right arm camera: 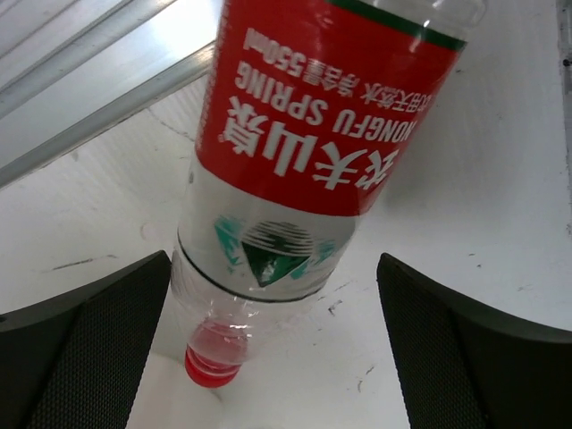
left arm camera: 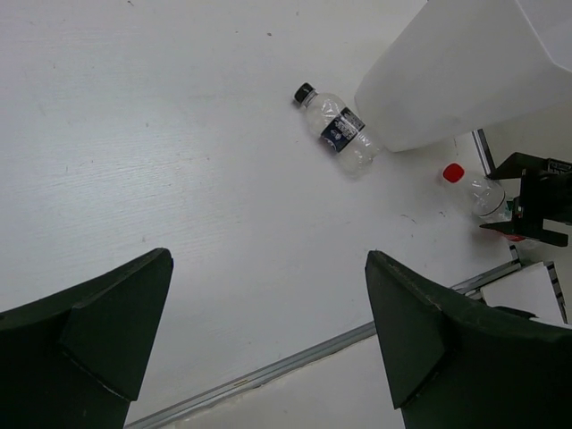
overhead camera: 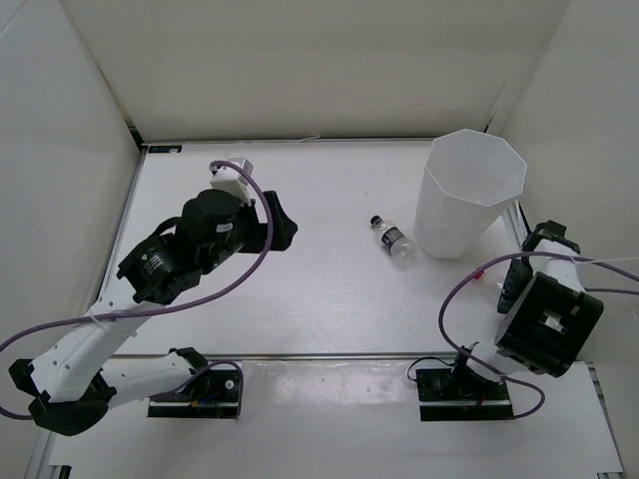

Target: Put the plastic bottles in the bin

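Note:
The tall white bin [overhead camera: 469, 195] stands at the far right; its wall also shows in the left wrist view [left arm camera: 447, 71]. The short black-capped bottle [overhead camera: 392, 239] lies on its side just left of the bin's foot, also seen from the left wrist [left arm camera: 338, 130]. The bottle with red cap and red-white label [right arm camera: 295, 152] lies on the table between the fingers of my right gripper [right arm camera: 273, 268], which is open around it without clamping. It also shows in the left wrist view [left arm camera: 478, 192]. My left gripper [overhead camera: 280, 225] is open, empty, and hovers left of centre. The white-capped bottle is out of view.
White walls enclose the table on the left, back and right. A metal rail [left arm camera: 295, 353] runs along the table's near edge, in front of the arm bases [overhead camera: 464, 384]. Purple cables [overhead camera: 250, 269] loop off both arms.

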{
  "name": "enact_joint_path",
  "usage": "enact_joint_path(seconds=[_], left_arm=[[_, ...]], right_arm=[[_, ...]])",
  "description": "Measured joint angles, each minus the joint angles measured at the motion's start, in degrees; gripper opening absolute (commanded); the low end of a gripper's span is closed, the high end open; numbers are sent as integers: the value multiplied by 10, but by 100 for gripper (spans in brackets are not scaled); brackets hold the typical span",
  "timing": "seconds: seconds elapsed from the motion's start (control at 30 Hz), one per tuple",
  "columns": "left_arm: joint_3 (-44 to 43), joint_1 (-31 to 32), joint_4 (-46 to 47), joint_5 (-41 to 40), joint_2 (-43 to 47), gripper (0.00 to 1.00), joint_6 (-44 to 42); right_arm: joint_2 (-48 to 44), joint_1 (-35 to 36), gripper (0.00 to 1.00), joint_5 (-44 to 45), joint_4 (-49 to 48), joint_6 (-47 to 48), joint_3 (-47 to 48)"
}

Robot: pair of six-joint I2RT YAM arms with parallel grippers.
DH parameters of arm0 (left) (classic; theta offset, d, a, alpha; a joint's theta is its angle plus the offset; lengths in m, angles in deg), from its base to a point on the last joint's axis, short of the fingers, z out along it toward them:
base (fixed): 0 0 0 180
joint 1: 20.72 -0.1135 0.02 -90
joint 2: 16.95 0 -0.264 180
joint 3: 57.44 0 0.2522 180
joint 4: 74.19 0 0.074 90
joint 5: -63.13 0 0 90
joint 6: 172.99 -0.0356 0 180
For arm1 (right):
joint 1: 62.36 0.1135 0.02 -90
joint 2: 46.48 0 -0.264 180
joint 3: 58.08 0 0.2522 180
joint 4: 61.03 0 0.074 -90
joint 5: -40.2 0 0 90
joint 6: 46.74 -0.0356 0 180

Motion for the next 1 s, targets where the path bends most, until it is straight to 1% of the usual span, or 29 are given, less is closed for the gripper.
enact_joint_path(seconds=[0.1, 0.17, 0.2, 0.23, 0.3, 0.33, 0.37, 0.43, 0.47, 0.57, 0.6, 0.67, 0.9, 0.97, 1.0], left_arm=[[6, 0, -6, -5, 7, 100, 7], [10, 0, -11, -7, 13, 100, 12], [10, 0, -12, -8, 15, 100, 13], [10, 0, -13, -10, 16, 100, 14], [10, 0, -15, -14, 19, 100, 16], [10, 0, -15, -17, 20, 100, 17], [10, 0, -15, -19, 21, 100, 17], [12, 0, -15, -22, 26, 100, 19], [15, 0, -15, -23, 31, 100, 20], [36, 0, -15, -27, 54, 100, 22], [44, 0, -14, -28, 64, 100, 22], [52, 0, -13, -30, 78, 100, 23], [74, 0, -2, -35, 110, 100, 23], [75, 0, -1, -35, 110, 100, 23], [76, 0, -1, -35, 110, 100, 23]], right_arm=[[14, 0, 89, -3, 0, 5, -7], [23, 0, 79, -9, 0, 12, -12], [25, 0, 72, -12, -1, 16, -17], [27, 0, 63, -15, 1, 20, -21], [27, 0, 56, -18, 5, 31, -28], [24, 0, 49, -19, 6, 35, -28], [19, 0, 49, -22, 9, 43, -28], [10, 0, 44, -26, 17, 54, -28], [1, 0, 44, -31, 22, 61, -28], [-43, 8, 40, -47, 42, 80, -28], [-65, 11, 38, -51, 52, 88, -26], [-108, 19, 38, -60, 79, 98, -14], [-287, 35, 35, -69, 171, 152, 73], [-325, 35, 32, -70, 206, 168, 102], [-341, 35, 29, -71, 222, 178, 118]])
